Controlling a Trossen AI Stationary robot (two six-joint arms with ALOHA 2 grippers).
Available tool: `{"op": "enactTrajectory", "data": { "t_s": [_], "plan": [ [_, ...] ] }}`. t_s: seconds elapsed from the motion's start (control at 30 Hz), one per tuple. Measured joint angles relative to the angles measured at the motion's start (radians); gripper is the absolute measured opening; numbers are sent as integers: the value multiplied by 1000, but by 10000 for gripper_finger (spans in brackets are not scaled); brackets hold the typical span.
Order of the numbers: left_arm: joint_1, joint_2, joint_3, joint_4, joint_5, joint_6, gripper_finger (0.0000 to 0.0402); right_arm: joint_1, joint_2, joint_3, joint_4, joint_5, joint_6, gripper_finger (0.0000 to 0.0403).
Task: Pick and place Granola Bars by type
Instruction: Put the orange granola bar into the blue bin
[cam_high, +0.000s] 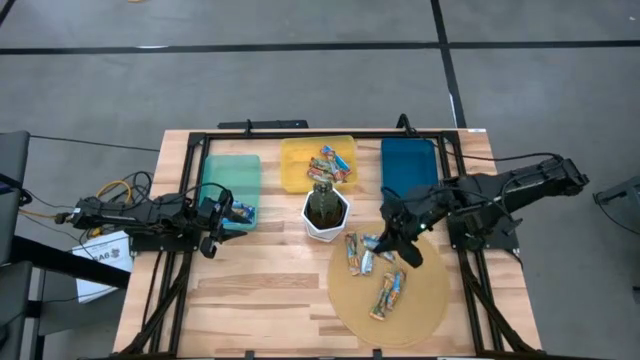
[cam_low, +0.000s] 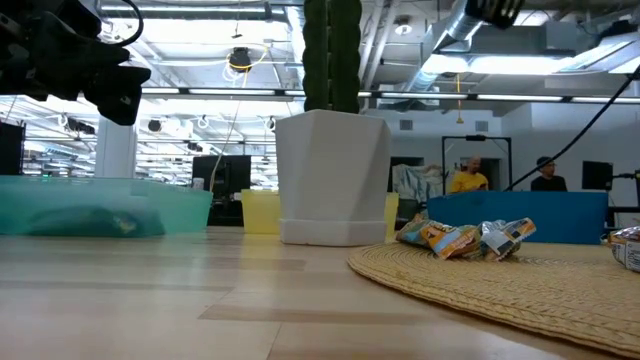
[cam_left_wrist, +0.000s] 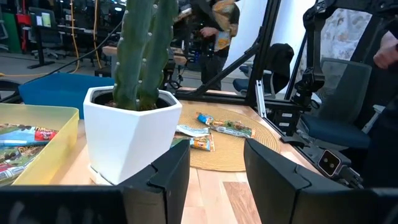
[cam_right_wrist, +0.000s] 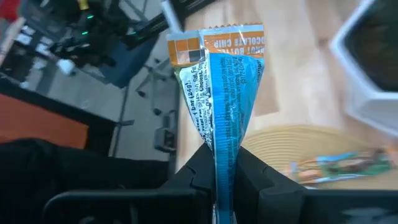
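Several granola bars (cam_high: 386, 292) lie on a round woven mat (cam_high: 420, 310) at the near right. More bars (cam_high: 333, 163) lie in the yellow bin (cam_high: 296, 165). My right gripper (cam_right_wrist: 225, 171) hangs over the mat's far edge (cam_high: 395, 235), shut on a blue-and-orange bar (cam_right_wrist: 221, 87). My left gripper (cam_left_wrist: 216, 177) stands open and level at the table's left, by the teal bin (cam_high: 230, 178), and points at the white cactus pot (cam_left_wrist: 130, 140). Nothing is between its fingers. My right gripper pinches one end of the blue-and-orange bar (cam_right_wrist: 224, 155) between its two fingers. The rest of the bar sticks out beyond the fingertips, its orange crimped end (cam_right_wrist: 214, 38) farthest out. The bar is lifted clear of the mat and table.
The white pot with the cactus (cam_high: 325, 212) stands mid-table between the arms. A dark blue bin (cam_high: 408, 165) sits at the far right, next to the yellow one. People show in the room beyond the table (cam_low: 468, 178).
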Motion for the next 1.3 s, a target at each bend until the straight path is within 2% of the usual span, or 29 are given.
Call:
{"op": "enactTrajectory", "data": {
  "t_s": [0.2,0.5,0.77,1.03,1.3],
  "plan": [
    [0,0,0,0,0,0,144,-127,0,0,-79,0,-109,18],
    [0,0,0,0,0,0,144,-356,0,0,-297,4,-326,20],
    [0,0,0,0,0,0,144,-534,0,0,-486,96,-534,17],
    [0,0,0,0,0,0,144,-643,8,0,-668,207,-713,21],
    [0,0,0,0,0,0,144,-678,8,0,-724,236,-772,16]
  ]
}}
